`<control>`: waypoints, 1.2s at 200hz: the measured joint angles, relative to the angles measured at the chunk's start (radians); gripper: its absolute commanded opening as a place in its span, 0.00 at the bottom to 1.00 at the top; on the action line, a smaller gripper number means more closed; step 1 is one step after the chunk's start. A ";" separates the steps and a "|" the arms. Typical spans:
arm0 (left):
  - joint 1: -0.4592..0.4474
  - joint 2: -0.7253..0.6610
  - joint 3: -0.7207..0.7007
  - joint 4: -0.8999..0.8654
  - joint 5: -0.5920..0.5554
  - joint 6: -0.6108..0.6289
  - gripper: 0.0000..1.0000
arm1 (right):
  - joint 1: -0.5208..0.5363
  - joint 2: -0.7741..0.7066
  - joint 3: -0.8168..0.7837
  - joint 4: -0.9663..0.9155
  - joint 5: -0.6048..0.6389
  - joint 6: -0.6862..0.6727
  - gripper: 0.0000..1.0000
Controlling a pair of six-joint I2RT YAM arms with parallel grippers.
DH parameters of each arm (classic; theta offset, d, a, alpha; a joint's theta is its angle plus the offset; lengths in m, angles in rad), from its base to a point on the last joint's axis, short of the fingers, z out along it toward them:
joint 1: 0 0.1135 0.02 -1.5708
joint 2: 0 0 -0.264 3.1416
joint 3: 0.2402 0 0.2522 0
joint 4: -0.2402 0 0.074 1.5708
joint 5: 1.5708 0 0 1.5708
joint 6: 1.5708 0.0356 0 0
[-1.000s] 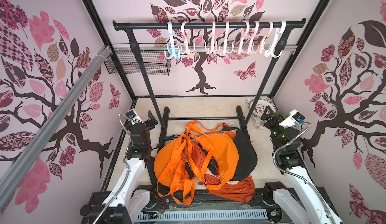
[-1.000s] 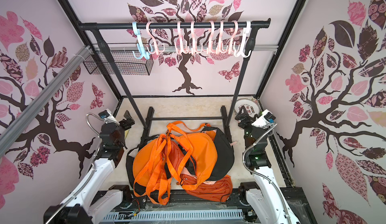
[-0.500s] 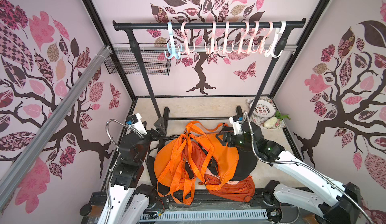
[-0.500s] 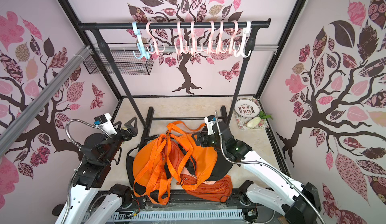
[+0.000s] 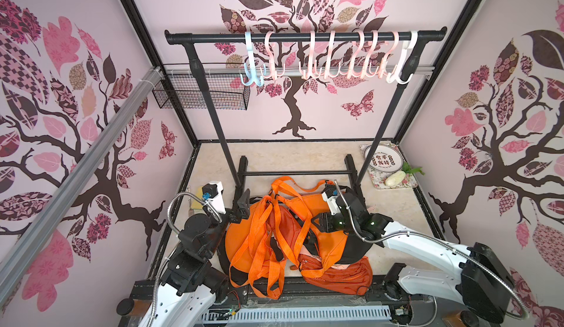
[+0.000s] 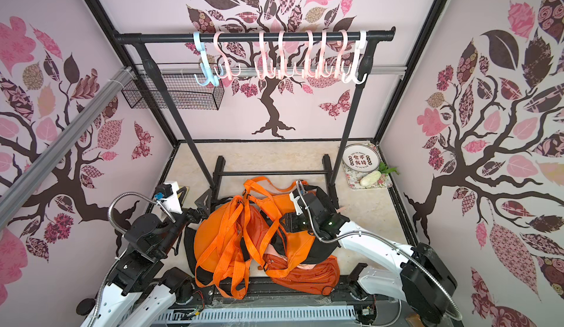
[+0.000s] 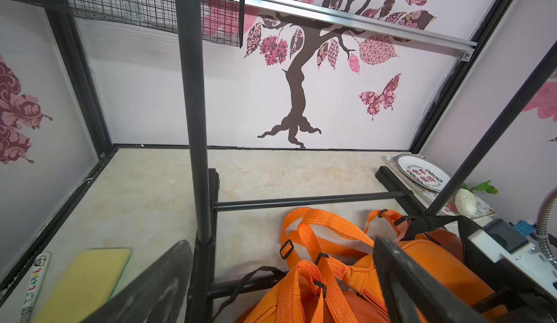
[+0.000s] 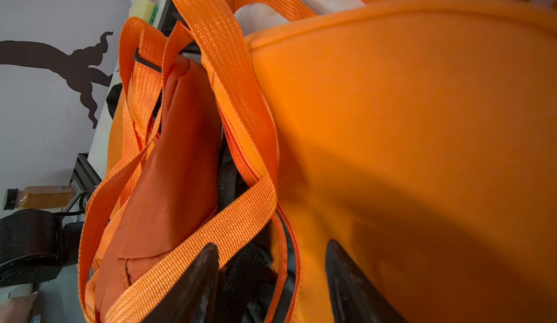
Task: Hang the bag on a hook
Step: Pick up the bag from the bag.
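Observation:
Several orange bags lie heaped at the table's front. The bright orange bag (image 5: 332, 243) (image 6: 300, 244) lies right of the tangle of straps (image 5: 265, 228). My right gripper (image 5: 316, 223) (image 8: 271, 246) is down on this bag. Its jaws stand partly apart, with the zipper edge (image 8: 289, 258) and a strap (image 8: 229, 231) between them. My left gripper (image 5: 242, 206) (image 7: 280, 246) hangs open at the pile's left edge, next to the rack's foot, holding nothing. Pink hooks (image 5: 329, 57), a blue hook (image 5: 251, 66) and a white hook (image 5: 404, 63) hang from the black rail (image 5: 213, 37) above.
The rack's posts (image 5: 219, 127) and base bars (image 5: 293, 173) stand just behind the bags. A wire basket (image 5: 201, 95) hangs on the back wall at the left. A tray (image 5: 409, 183) with a plate and a white radish sits at the back right. A yellow sponge (image 7: 87, 276) lies at the left.
Both arms have left the table's sides. The right arm swung in and came down onto the bright orange bag, its jaws narrowing. The left arm moved to the pile's left edge.

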 measured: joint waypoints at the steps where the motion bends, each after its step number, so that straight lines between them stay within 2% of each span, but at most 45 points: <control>1: 0.000 0.000 0.000 0.000 0.000 0.000 0.96 | 0.000 0.002 0.000 0.003 0.000 0.000 0.56; 62: -0.010 0.034 0.000 0.012 0.025 0.013 0.96 | 0.005 0.141 -0.006 0.143 -0.006 0.008 0.41; 89: -0.013 0.048 0.000 0.012 0.042 0.014 0.96 | 0.005 0.179 -0.015 0.175 -0.007 0.013 0.20; 102: -0.014 0.056 0.000 0.012 0.051 0.015 0.95 | 0.005 0.183 -0.015 0.184 -0.007 0.018 0.14; 111: -0.016 0.059 -0.001 0.012 0.061 0.016 0.95 | 0.006 0.183 -0.014 0.192 -0.007 0.013 0.00; 143: -0.026 0.062 -0.005 0.021 0.134 0.031 0.94 | 0.006 0.177 -0.002 0.188 -0.007 0.004 0.00; 168: -0.060 0.071 -0.005 0.041 0.231 0.073 0.90 | 0.006 0.127 0.051 0.105 -0.005 -0.025 0.00; 203: -0.223 0.182 0.053 -0.017 0.305 0.206 0.87 | 0.006 -0.043 0.181 -0.037 0.003 -0.091 0.00; 226: -0.348 0.269 0.101 -0.035 0.262 0.310 0.86 | 0.006 -0.129 0.260 -0.105 -0.005 -0.126 0.00; 240: -0.382 0.303 0.107 -0.032 0.224 0.356 0.86 | 0.006 -0.160 0.300 -0.159 -0.023 -0.146 0.00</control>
